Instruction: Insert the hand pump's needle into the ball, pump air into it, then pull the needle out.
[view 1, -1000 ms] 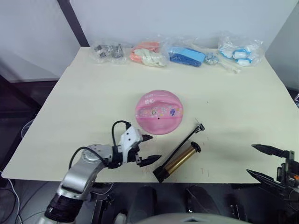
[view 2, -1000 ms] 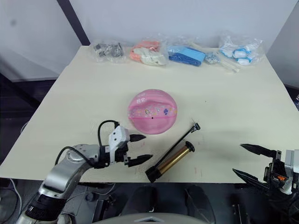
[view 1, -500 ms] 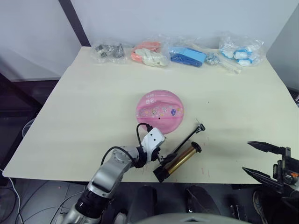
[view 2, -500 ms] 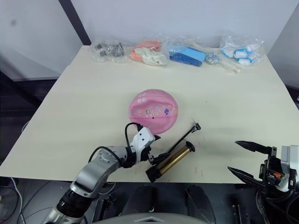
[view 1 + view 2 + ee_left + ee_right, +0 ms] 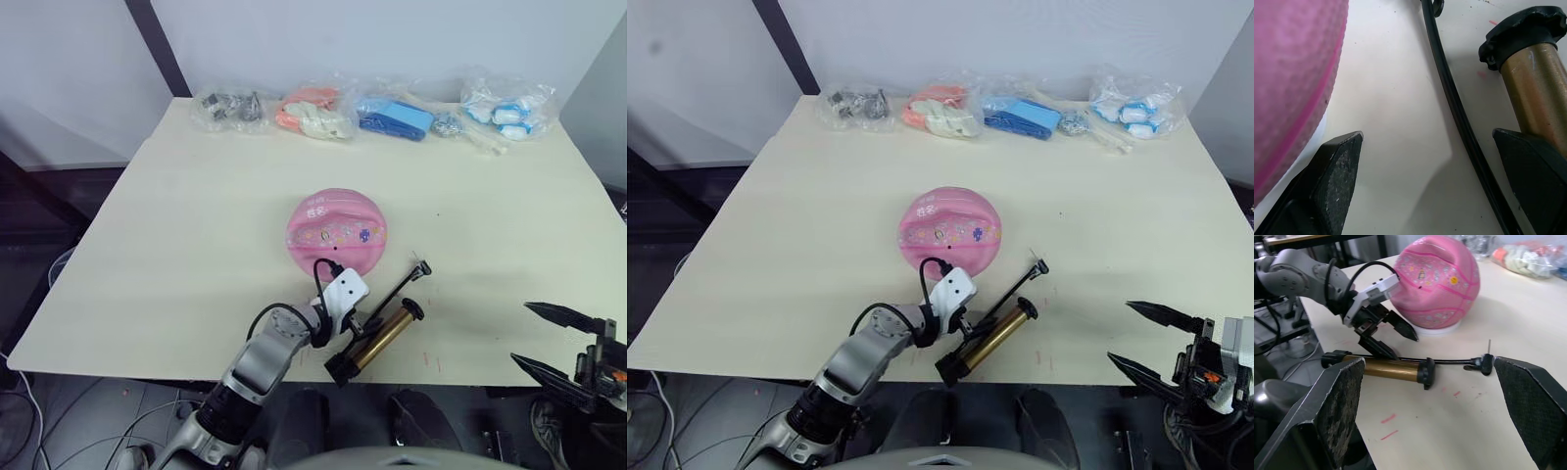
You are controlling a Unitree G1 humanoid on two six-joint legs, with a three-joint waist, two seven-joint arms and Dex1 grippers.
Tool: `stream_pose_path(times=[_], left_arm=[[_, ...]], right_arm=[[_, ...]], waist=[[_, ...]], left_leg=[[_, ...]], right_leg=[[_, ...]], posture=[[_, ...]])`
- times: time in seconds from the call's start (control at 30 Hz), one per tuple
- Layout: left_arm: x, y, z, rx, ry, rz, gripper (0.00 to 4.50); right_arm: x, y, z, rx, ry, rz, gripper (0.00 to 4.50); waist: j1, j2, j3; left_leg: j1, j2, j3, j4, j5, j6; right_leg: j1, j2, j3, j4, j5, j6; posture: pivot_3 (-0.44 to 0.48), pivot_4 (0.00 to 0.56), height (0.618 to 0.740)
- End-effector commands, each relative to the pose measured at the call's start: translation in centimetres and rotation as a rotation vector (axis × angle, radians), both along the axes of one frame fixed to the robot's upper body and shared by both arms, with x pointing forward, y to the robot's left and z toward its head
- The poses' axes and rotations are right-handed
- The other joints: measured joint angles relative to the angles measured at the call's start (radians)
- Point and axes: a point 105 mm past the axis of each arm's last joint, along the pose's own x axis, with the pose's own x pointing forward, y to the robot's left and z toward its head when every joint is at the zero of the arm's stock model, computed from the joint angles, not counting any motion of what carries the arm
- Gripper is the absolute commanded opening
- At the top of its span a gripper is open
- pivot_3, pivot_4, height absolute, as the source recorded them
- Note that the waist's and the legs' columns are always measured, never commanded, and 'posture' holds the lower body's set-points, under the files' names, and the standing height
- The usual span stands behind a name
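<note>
The pink ball (image 5: 336, 233) with cartoon prints sits mid-table on a white ring (image 5: 1442, 329). Just in front of it the gold hand pump (image 5: 380, 336) lies slanted near the table's front edge. Its thin black hose (image 5: 1449, 98) runs alongside to the needle (image 5: 1489, 345), which points upward at the far end. My left gripper (image 5: 359, 322) is open, low over the table between ball and pump. It straddles the hose, one finger (image 5: 1334, 171) by the ball and the other against the gold barrel (image 5: 1535, 93). My right gripper (image 5: 522, 333) hangs open off the table's front right, holding nothing.
Several clear bags line the table's back edge: metal parts (image 5: 227, 106), pale and orange items (image 5: 313, 113), blue items (image 5: 397, 116), white-blue items (image 5: 505, 106). The pump's black end (image 5: 335, 369) lies close to the table's front edge (image 5: 441, 380).
My left arm swept right from the front left of the table to the pump, and its open fingers now straddle the hose. The right gripper has barely shifted.
</note>
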Motion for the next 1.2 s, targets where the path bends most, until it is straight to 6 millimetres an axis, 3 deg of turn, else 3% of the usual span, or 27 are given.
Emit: stream_pose_path(times=[0.03, 0.17, 0.27, 0.37, 0.43, 0.53, 0.73, 0.87, 1.07, 1.2], left_arm=[[-1.4, -0.7, -1.0, 0.019, 0.065, -0.054, 4.50], [-1.5, -0.5, -1.3, 0.028, 0.090, -0.054, 4.50], [-1.8, -0.4, -1.6, 0.054, 0.099, -0.086, 3.18], [-1.8, -0.4, -1.6, 0.059, 0.108, -0.101, 2.17], [-2.1, -0.5, -1.5, 0.047, 0.108, -0.133, 1.12], [-2.3, -0.5, -1.2, 0.032, 0.109, -0.166, 0.06], [-1.3, -0.7, 0.2, -0.014, 0.032, -0.205, 0.06], [-0.5, -1.0, 2.5, -0.103, -0.045, -0.244, 0.06], [-0.5, -1.0, 5.4, -0.248, -0.099, -0.306, 0.06], [-0.6, -0.9, 6.4, -0.302, -0.109, -0.338, 0.06]], right_arm=[[-0.2, -0.9, 0.4, -0.027, -0.032, -0.039, 4.37], [-0.4, -1.2, 0.1, -0.048, -0.024, -0.039, 4.37], [-0.5, -1.7, -0.1, -0.063, -0.018, -0.044, 4.50], [-0.5, -2.1, -0.2, -0.067, -0.023, -0.043, 4.50], [-0.5, -2.2, -0.3, -0.066, -0.026, -0.040, 4.50], [-0.5, -2.3, -0.6, -0.066, -0.027, -0.037, 4.50], [-0.4, -1.9, -0.8, -0.061, -0.034, -0.032, 4.50], [0.0, -1.1, -0.2, -0.035, -0.042, -0.056, 4.50], [0.7, 1.0, 1.0, 0.066, -0.053, -0.114, 4.50], [1.8, 1.7, 1.6, 0.137, -0.020, -0.203, 4.50]], waist=[[0.000, 0.001, 0.000], [0.000, 0.002, -0.001], [0.000, 0.002, -0.001], [0.000, 0.002, -0.001], [0.000, 0.002, -0.001], [-0.001, 0.002, -0.001], [-0.001, 0.002, -0.001], [-0.001, 0.002, -0.001], [-0.001, 0.002, -0.001], [-0.001, 0.002, -0.001]], left_leg=[[0.000, 0.000, 0.000, 0.000, 0.000, 0.000], [0.000, 0.000, 0.000, 0.000, 0.000, 0.000], [0.000, 0.000, 0.000, 0.000, 0.000, 0.000], [0.000, 0.000, 0.000, 0.000, 0.000, 0.000], [0.000, 0.000, 0.000, 0.000, 0.000, 0.000], [0.000, 0.000, 0.000, 0.000, 0.000, 0.000], [0.000, 0.000, 0.000, 0.000, 0.000, 0.000], [0.000, 0.000, 0.000, 0.000, 0.000, 0.000], [-0.001, 0.000, -0.001, 0.000, 0.000, 0.000], [-0.001, 0.000, -0.001, 0.000, 0.000, 0.000]], right_leg=[[0.000, 0.000, 0.000, 0.000, 0.000, 0.000], [0.000, 0.000, 0.000, 0.000, 0.000, 0.000], [0.000, 0.000, 0.000, 0.000, 0.000, 0.000], [0.000, 0.000, 0.000, 0.000, -0.001, -0.001], [0.000, 0.000, 0.000, 0.000, -0.001, -0.002], [0.000, 0.000, 0.000, 0.000, -0.001, -0.002], [0.000, 0.000, 0.000, 0.000, -0.001, -0.002], [0.000, 0.000, 0.000, 0.000, -0.001, -0.002], [0.000, 0.000, 0.000, 0.000, 0.000, -0.001], [0.000, 0.000, 0.000, 0.000, 0.000, -0.001]], posture=[[0.000, 0.150, 0.736], [0.000, 0.150, 0.736], [0.000, 0.150, 0.736], [0.000, 0.150, 0.736], [0.000, 0.150, 0.736], [0.000, 0.150, 0.736], [0.000, 0.150, 0.736], [0.000, 0.150, 0.736], [0.000, 0.150, 0.736], [0.000, 0.150, 0.736]])
